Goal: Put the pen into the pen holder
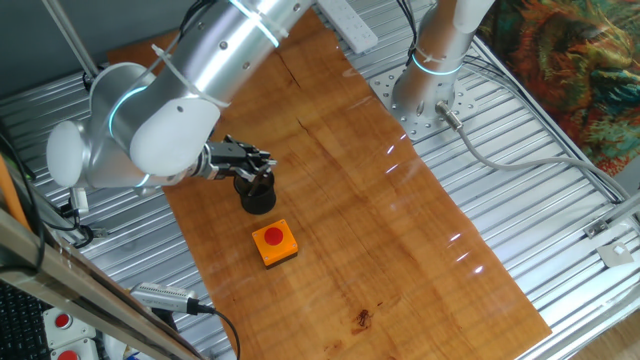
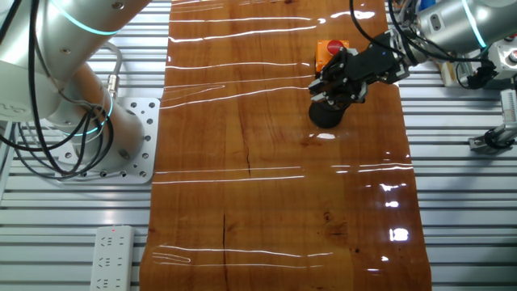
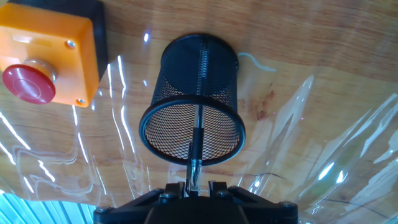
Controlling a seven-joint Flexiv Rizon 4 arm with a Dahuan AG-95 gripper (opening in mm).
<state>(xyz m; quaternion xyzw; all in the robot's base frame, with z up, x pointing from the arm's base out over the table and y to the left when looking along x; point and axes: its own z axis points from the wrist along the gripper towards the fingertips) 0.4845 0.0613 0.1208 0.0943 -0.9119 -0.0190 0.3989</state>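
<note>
The pen holder (image 3: 199,68) is a black mesh cup standing upright on the wooden table, directly under my gripper (image 3: 198,185). The pen (image 3: 196,140), dark with a silvery top, stands inside the cup with its lower end on the mesh floor. Its top sits between my fingertips, close against the left one, with a gap to the right one. The jaws stand wider apart than the pen. In one fixed view the gripper (image 1: 258,172) hangs just over the cup (image 1: 257,198). The other fixed view shows the same gripper (image 2: 335,90) and cup (image 2: 326,115).
An orange box with a red button (image 3: 43,56) stands close beside the cup; it also shows in one fixed view (image 1: 275,243) and the other fixed view (image 2: 329,48). A second arm's base (image 1: 428,95) is bolted at the table's far side. A power strip (image 2: 111,257) lies off the wood.
</note>
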